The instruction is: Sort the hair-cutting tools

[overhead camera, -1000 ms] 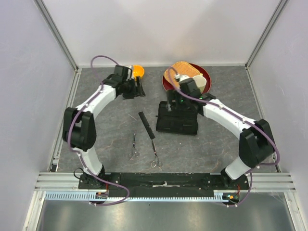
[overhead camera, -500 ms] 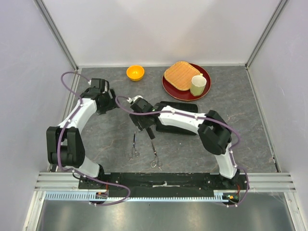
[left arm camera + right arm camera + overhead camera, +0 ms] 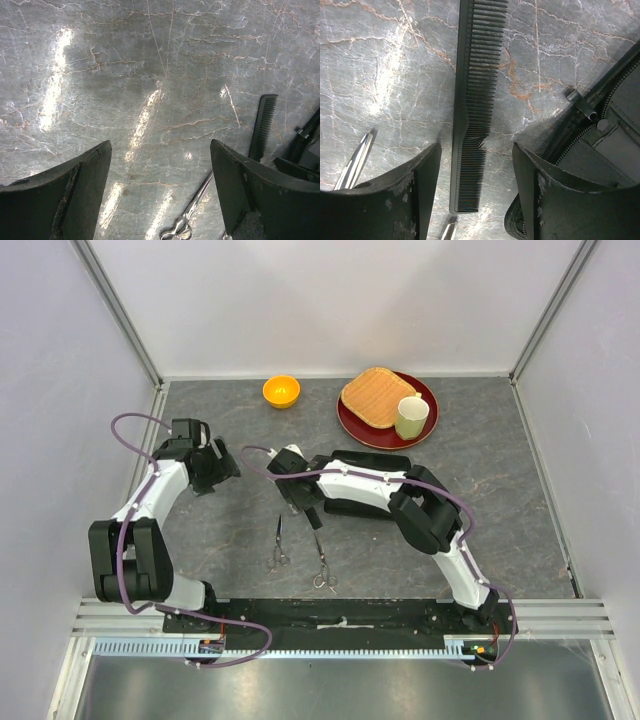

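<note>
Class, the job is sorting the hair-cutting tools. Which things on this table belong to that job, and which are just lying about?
Belong to the job:
silver scissors
second scissors
black comb
black zip case

Just lying about:
orange bowl
red plate
tan square item on the plate
cup

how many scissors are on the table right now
2. Side by side on the table, rings toward the near edge: left scissors, and right scissors slightly nearer that edge. The zip case may hide more.
</note>
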You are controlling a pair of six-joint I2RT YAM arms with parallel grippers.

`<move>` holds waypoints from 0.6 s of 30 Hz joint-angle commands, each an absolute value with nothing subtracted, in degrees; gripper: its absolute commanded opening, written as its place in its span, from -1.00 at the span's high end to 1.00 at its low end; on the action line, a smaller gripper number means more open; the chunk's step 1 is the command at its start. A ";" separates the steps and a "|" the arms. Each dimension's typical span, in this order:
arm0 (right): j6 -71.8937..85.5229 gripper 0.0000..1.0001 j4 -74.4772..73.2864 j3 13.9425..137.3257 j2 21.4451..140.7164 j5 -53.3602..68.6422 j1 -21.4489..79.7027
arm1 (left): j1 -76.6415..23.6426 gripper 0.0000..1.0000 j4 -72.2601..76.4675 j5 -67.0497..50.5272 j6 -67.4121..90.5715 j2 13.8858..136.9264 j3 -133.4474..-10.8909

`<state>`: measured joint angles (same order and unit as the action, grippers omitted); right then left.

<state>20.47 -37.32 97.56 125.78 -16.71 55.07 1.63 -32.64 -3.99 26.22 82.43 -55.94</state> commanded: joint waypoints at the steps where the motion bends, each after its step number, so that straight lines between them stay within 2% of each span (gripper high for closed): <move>1: 21.53 -0.32 -36.21 99.93 127.97 -16.44 53.97 | 2.55 -0.73 -30.41 -7.56 27.60 82.09 -55.90; 18: 22.76 -0.04 -37.88 100.37 131.31 -7.56 50.80 | 2.90 -0.70 -30.06 -9.93 27.07 84.02 -55.90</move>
